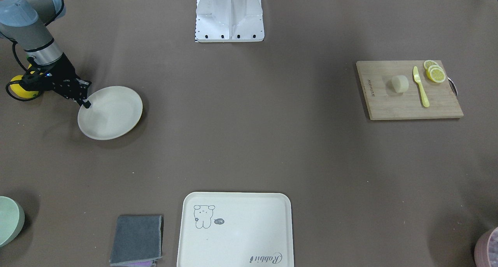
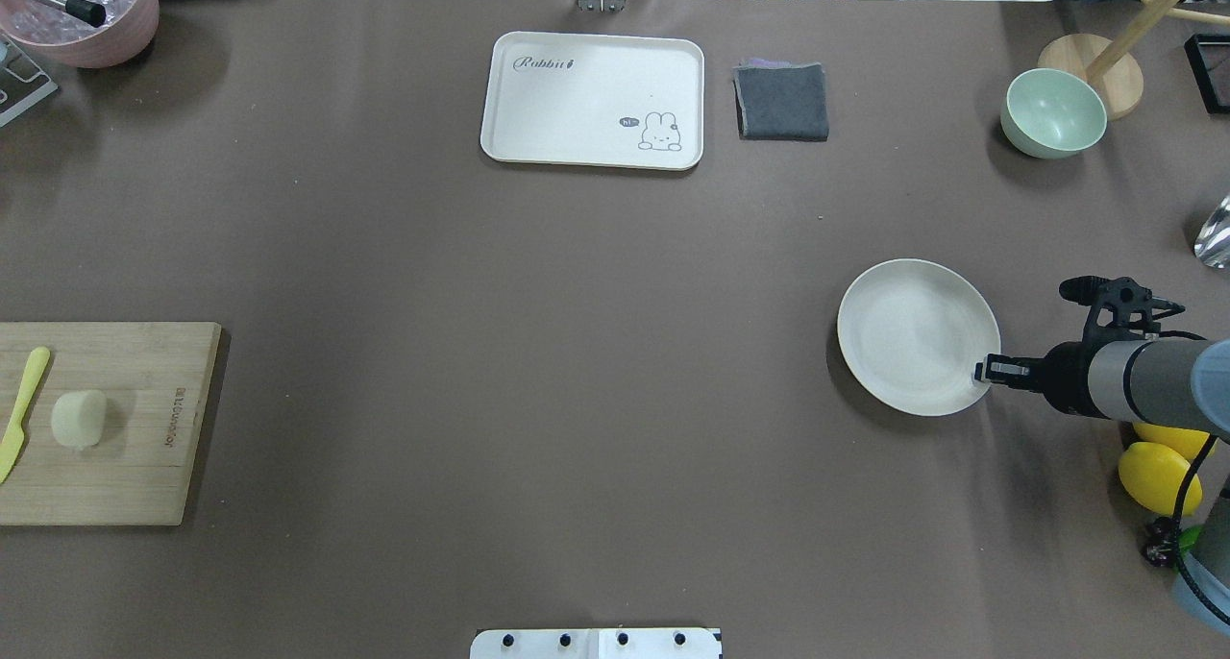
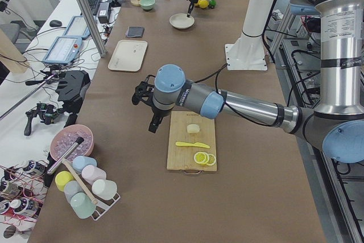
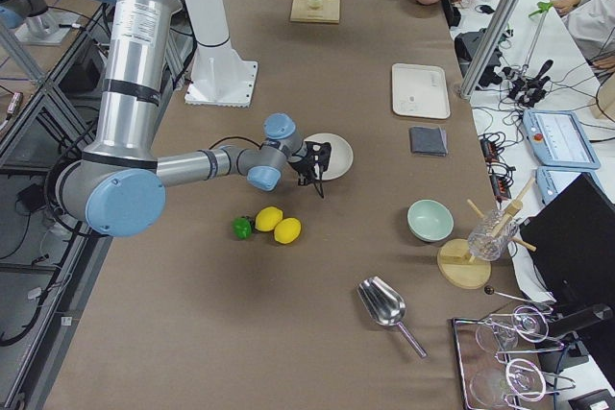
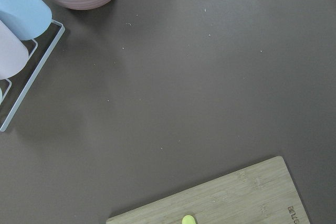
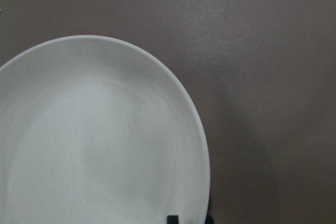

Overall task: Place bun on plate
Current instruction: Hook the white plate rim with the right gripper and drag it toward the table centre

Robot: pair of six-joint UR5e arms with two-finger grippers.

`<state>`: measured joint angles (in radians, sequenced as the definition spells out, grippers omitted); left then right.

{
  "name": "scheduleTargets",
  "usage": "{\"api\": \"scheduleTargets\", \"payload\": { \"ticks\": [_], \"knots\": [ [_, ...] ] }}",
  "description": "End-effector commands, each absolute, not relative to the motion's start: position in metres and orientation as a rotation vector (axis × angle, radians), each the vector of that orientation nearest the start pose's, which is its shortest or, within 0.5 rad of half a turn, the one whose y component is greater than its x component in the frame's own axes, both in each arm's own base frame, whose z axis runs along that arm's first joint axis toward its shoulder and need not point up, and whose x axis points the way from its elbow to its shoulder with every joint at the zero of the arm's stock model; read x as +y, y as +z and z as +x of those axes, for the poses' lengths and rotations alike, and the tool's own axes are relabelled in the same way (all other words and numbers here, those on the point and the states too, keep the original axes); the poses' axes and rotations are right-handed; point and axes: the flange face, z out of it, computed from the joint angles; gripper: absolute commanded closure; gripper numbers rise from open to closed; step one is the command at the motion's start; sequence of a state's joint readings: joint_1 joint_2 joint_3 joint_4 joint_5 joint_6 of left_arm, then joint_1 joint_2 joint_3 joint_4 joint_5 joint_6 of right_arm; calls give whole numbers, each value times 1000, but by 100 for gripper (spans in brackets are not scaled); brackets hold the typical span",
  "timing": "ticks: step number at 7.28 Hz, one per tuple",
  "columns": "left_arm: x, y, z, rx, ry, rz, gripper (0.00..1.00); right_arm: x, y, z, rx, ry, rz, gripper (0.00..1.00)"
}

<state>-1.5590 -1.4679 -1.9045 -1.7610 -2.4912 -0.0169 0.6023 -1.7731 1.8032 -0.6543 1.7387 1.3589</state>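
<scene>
1. While the bun [image 1: 399, 83] sits on the wooden board [image 1: 389, 108], just beside the yellow knife [image 1: 421, 87], nothing touches it.
2. It looks soft and light, so I think a hard squeeze would squash it. A gentle hold across its round sides seems best.
3. The left gripper [image 3: 152, 127] hangs high above the table, well away from the bun. I cannot tell if its fingers are apart or together.
4. The plate [image 1: 113, 117] lies well apart from the board, at the other end of the table. It has nothing in it.
5. The right gripper [image 1: 86, 103] has its fingers nearly together, and they seem to pinch the plate's rim.
6. The pink bowl [image 2: 117, 40], near the board, holds clear bits like ice. The tray [image 2: 577, 102] and the green bowl [image 2: 1052, 129], far from the board, look empty.
</scene>
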Motion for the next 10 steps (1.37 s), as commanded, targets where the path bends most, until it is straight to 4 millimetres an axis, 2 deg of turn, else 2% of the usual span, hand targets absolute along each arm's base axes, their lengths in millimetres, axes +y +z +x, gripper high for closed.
{"api": "scheduleTargets", "payload": {
  "ticks": [1, 2, 3, 4, 5, 6, 7, 8, 9, 10],
  "knots": [
    [-454, 510, -48, 912, 189, 377, 2, -347, 524, -300, -960, 276, 242, 100],
    [-454, 509, -48, 912, 190, 378, 3, -345, 506, -299, -996, 289, 239, 100],
    [-454, 509, -48, 912, 190, 378, 3, -357, 473, -313, -1065, 338, 235, 100],
    [-455, 510, -48, 912, 189, 377, 3, -374, 437, -343, -1079, 416, 194, 100],
    [-455, 510, -48, 912, 189, 377, 3, -383, 391, -387, -1076, 467, 177, 100],
    [-455, 510, -48, 912, 188, 376, 3, -375, 351, -436, -1054, 505, 182, 100],
    [-454, 512, -49, 912, 185, 374, 3, -368, 309, -469, -1050, 536, 163, 100],
    [-453, 512, -49, 912, 184, 372, 3, -348, 270, -505, -1050, 554, 157, 100],
    [-453, 512, -49, 912, 184, 372, 3, -328, 243, -542, -1046, 567, 175, 100],
    [-454, 514, -49, 912, 183, 370, 3, -324, 233, -566, -1039, 572, 174, 100]
  ]
}}
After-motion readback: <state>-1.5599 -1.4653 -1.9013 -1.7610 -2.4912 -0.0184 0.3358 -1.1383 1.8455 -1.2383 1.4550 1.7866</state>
